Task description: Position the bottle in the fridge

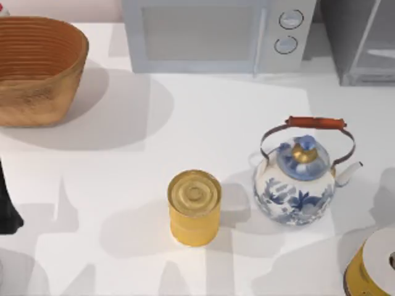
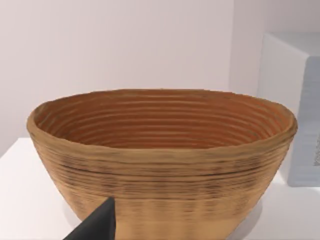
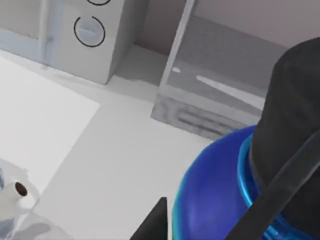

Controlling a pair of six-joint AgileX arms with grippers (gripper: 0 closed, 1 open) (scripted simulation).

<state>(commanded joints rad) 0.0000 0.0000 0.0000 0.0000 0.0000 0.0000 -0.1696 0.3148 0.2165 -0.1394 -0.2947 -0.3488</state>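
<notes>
- Bottle [image 3: 215,195]: blue, with a dark cap, close to the right wrist camera and seen above the white table [image 3: 100,165]. A black fingertip [image 3: 155,222] of the right gripper sits just beside its blue body and a dark bar crosses its cap. The gripper looks clamped on the bottle.
- Fridge [image 1: 364,43]: dark grey cabinet at the table's far right corner, thin pale bar handle on its front. The right wrist view has it beyond the bottle, apart from it.
- Microwave [image 1: 216,34]: paler grey, two round dials, just left of the fridge at the back edge.
- Left arm [image 1: 7,206]: dark shape at the left edge of the table. A finger [image 2: 97,225] of the left gripper shows facing the wicker basket [image 1: 37,68] at the back left; whether the fingers are apart or together cannot be told.
- Yellow can [image 1: 194,206]: upright, near centre front.
- Blue-and-white kettle [image 1: 296,182]: right of the can, apart from it, spout pointing right.
- Yellow-rimmed round object [image 1: 373,265]: front right corner, partly cut off.
</notes>
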